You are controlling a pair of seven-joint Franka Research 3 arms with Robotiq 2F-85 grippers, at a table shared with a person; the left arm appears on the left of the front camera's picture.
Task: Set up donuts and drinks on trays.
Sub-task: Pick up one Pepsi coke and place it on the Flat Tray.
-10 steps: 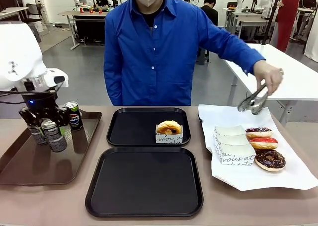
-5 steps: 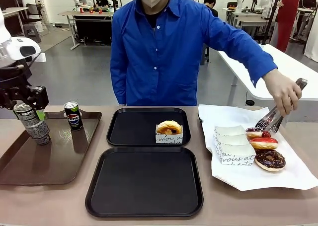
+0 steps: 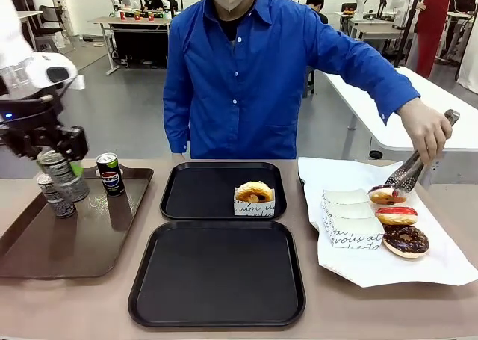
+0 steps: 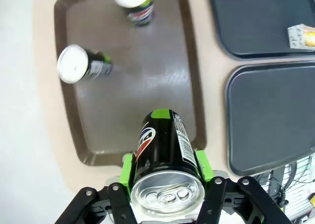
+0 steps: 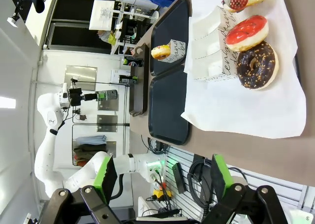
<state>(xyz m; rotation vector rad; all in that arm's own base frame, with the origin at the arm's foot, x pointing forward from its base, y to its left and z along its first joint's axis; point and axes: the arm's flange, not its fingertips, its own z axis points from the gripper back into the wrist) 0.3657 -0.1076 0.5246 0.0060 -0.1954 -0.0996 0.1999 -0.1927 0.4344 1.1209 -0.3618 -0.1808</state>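
My left gripper (image 3: pixel 54 156) is shut on a dark drink can (image 3: pixel 64 175) and holds it tilted in the air over the brown tray (image 3: pixel 75 259). In the left wrist view the can (image 4: pixel 165 145) sits between the green pads (image 4: pixel 129 168). Two other cans stand on that tray, a dark one (image 3: pixel 55 196) and a Pepsi one (image 3: pixel 110 174). The far black tray (image 3: pixel 196 194) holds a glazed donut (image 3: pixel 254 191) in a printed sleeve. Nothing lies on the near black tray (image 3: pixel 216 276). My right gripper (image 5: pixel 163 178) is open, off the table's edge.
On a white paper sheet (image 3: pixel 373 269) at the right lie a red-frosted donut (image 3: pixel 396 215), a chocolate donut (image 3: pixel 405 240) and paper sleeves (image 3: pixel 347 222). The person's hand (image 3: pixel 426 131) holds tongs (image 3: pixel 413 170) clamped on a third donut (image 3: pixel 386 195).
My left gripper has lifted the can off the brown tray, up and left, then a little right, tilting it. The person's tongs have come down onto a donut on the paper.
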